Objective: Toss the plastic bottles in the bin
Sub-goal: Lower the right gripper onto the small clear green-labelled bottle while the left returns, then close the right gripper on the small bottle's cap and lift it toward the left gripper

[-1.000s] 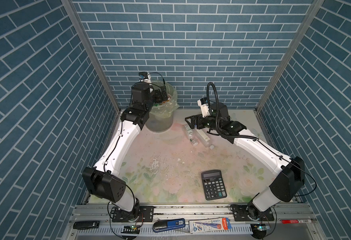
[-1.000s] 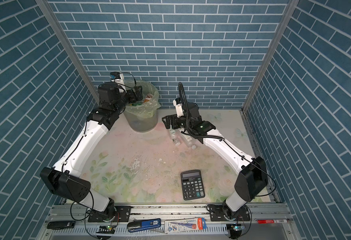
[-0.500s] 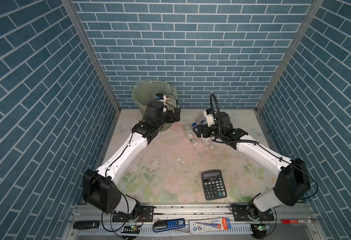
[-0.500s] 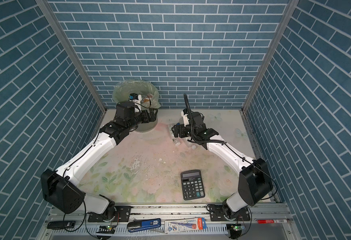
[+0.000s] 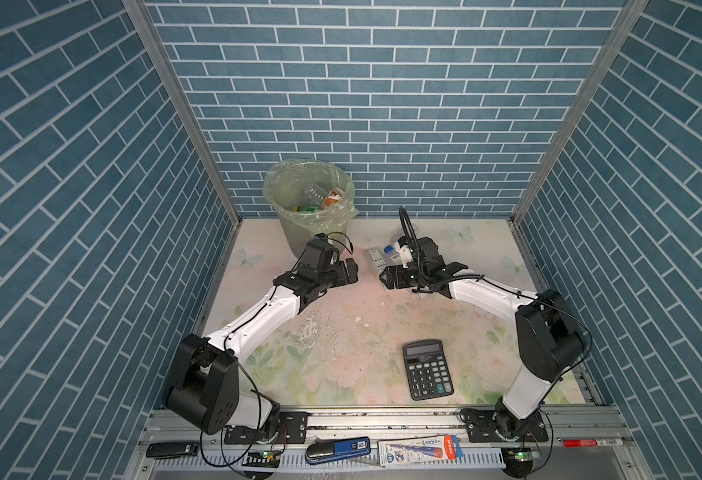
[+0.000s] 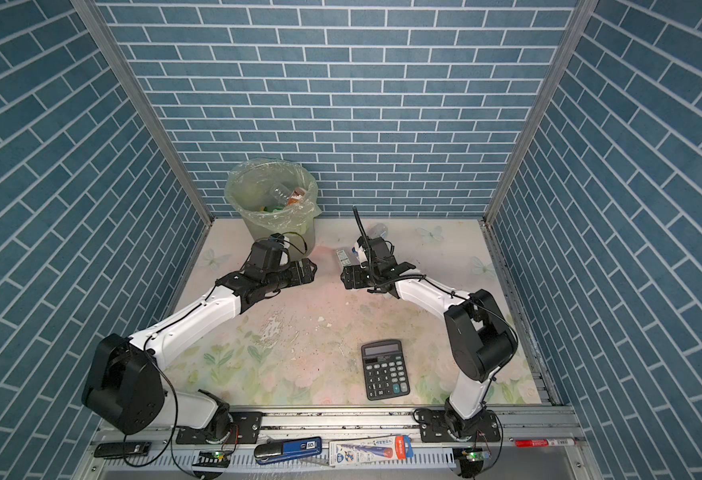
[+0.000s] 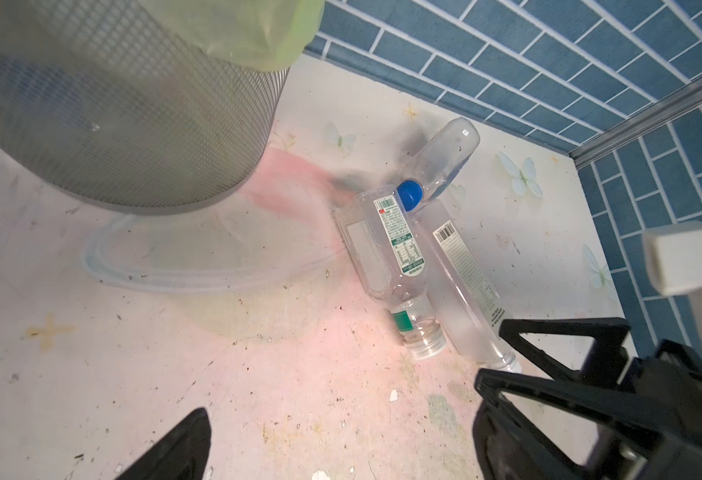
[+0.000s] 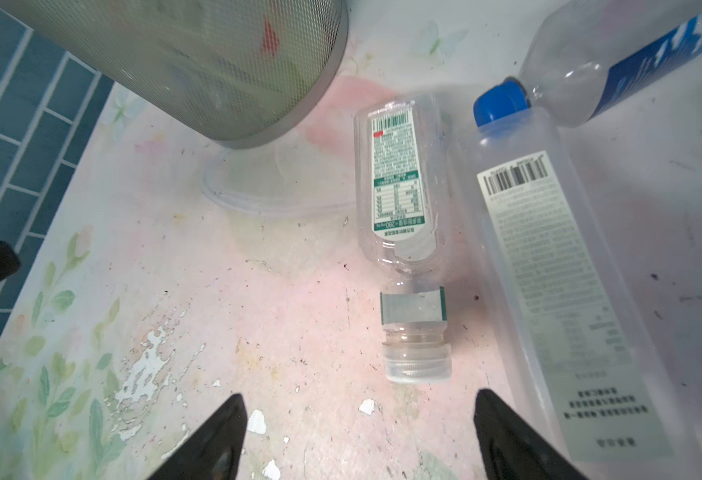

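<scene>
While the left pincer point(image 5: 354, 272) is hanging wide open and empty, now swung down from the bin point(image 5: 295, 232), the right pincer point(image 8: 357, 440) is narrowing slightly on nothing. 3 plastic bottles point(image 8: 395, 199) are lying on the tabletop point(image 8: 257, 311) beside the bin.

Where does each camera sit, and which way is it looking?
Both top views: high in front, looking down on bin, calculator; left arm, right arm show whole.
Left wrist: low on left arm, facing three bottles by the bin; left fingers show.
Right wrist: low on right arm, facing those bottles; right fingers show.
Shared: both wrist views catch bottles and bin wall.
</scene>
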Controlling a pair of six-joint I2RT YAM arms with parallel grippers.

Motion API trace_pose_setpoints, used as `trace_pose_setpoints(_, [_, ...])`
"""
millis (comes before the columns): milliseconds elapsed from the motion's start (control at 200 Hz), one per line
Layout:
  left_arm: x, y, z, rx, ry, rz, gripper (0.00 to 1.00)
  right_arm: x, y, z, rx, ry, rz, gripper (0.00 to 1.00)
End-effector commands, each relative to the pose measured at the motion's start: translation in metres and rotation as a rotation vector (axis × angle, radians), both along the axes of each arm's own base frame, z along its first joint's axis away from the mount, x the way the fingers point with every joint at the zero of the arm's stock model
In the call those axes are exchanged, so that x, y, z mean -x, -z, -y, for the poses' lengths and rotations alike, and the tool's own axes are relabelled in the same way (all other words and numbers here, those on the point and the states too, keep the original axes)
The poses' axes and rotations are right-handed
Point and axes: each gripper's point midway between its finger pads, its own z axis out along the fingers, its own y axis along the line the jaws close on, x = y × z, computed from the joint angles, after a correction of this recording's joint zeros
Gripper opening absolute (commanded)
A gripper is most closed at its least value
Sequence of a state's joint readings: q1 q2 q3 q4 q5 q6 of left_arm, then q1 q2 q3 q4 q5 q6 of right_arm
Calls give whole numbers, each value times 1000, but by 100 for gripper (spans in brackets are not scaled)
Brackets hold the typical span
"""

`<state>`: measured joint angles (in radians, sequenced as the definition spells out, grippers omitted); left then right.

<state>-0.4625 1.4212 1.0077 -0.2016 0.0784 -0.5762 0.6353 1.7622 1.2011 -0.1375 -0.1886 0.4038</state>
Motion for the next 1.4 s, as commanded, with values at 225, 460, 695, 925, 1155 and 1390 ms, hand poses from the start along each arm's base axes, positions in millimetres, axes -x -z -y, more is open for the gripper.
trace_pose_setpoints(225, [14, 12, 12, 54, 10, -21, 99, -7, 48, -10, 48, -15, -53, 83])
trace_pose_setpoints(460, [15, 15, 10, 59, -2, -20, 99, -16, 66, -14, 83, -22, -66, 75])
trace_pose_setpoints(695, [15, 18, 7, 53, -20, -22, 99, -20, 72, -20, 86, -33, -75, 60])
trace_pose_setpoints(925, [15, 20, 6, 65, -34, -32, 99, -17, 73, -22, 87, -42, -79, 46])
trace_pose_setpoints(1155, [13, 23, 10, 123, -58, -33, 99, -4, 62, -26, 75, -62, -69, 39])
trace_pose_setpoints(1390, [9, 22, 14, 198, -94, -26, 99, 16, 37, -32, 26, -82, -60, 38])
